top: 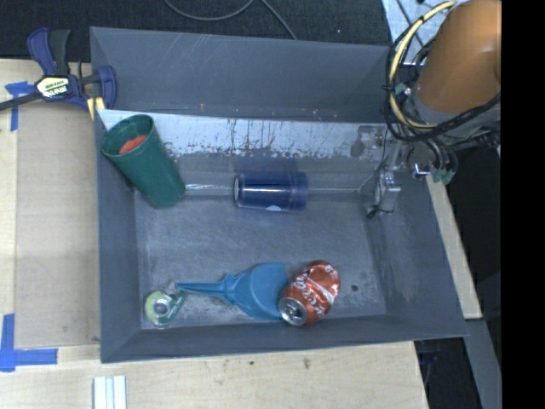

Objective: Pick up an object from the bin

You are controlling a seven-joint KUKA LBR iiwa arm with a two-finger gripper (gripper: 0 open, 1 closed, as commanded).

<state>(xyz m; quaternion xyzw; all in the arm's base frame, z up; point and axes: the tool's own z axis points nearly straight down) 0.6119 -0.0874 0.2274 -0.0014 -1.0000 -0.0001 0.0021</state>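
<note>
The pincer (380, 204) hangs low by the right wall of the grey bin (255, 66), over bare floor; I cannot tell whether it is wide or narrow. A green cup (143, 162) leans in the back left corner. A blue funnel (253, 290) lies at the front, touching a crushed red can (309, 294) on its right. A dark blue cylinder (271, 191) lies on its side mid-back, nearest the pincer yet apart from it. A small ring (162, 307) sits at the funnel's spout.

The gripper (381, 196) hangs by the bin's (255, 66) right wall, well apart from the green cup (143, 162), blue jar (271, 191), blue funnel (247, 290) and crushed red can (309, 293).
</note>
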